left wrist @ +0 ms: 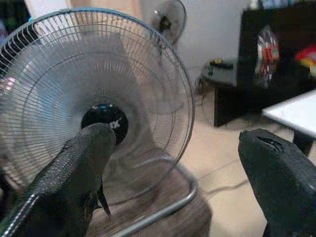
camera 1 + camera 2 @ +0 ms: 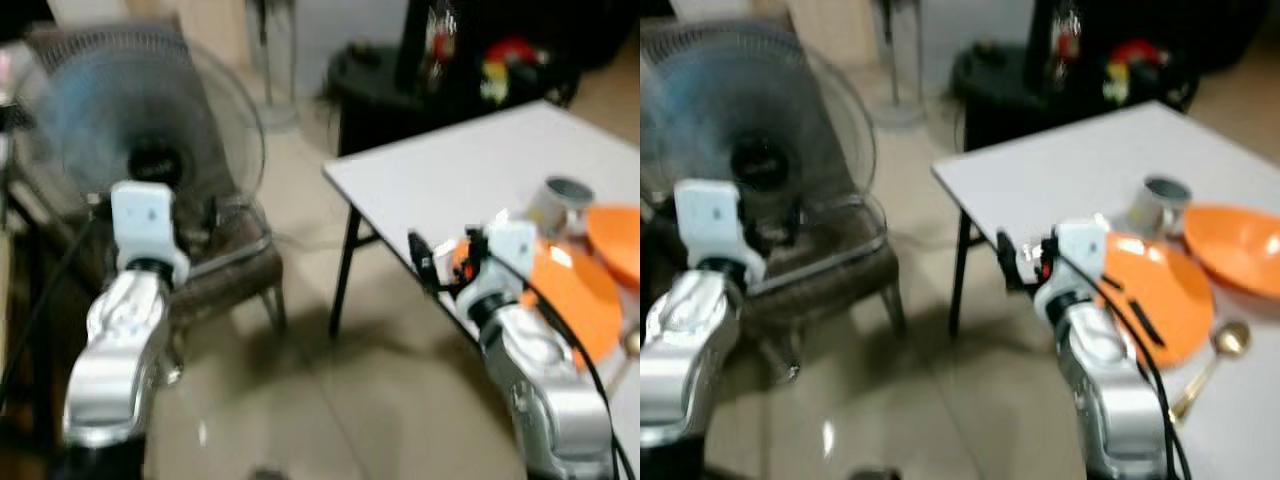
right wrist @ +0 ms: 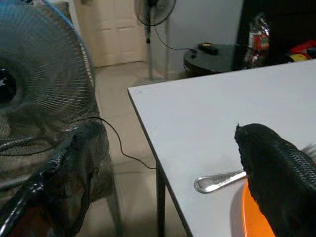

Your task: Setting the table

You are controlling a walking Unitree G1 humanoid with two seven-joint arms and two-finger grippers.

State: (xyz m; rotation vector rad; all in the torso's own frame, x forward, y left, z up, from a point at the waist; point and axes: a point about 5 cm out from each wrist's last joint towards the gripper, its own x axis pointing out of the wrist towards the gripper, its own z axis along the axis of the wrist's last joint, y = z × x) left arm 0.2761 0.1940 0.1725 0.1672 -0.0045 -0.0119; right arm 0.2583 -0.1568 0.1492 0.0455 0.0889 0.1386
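A white table (image 2: 1070, 170) stands to my right. Near its front edge lie an orange plate (image 2: 1155, 295), an orange bowl (image 2: 1240, 245), a metal cup (image 2: 1160, 205) and a gold spoon (image 2: 1215, 355). My right gripper (image 2: 1025, 262) is open at the table's near edge, just left of the plate. Its wrist view shows a silver utensil handle (image 3: 219, 181) on the tabletop beside the plate's rim, with nothing between the fingers. My left gripper (image 1: 182, 143) is raised and open, facing a fan, and holds nothing.
A large blue-rimmed fan (image 2: 130, 130) sits on a brown chair (image 2: 230, 265) at my left front. A dark low table (image 2: 1040, 85) with colourful items stands behind the white table. A second standing fan (image 3: 154, 10) is near the back door. Tiled floor lies between chair and table.
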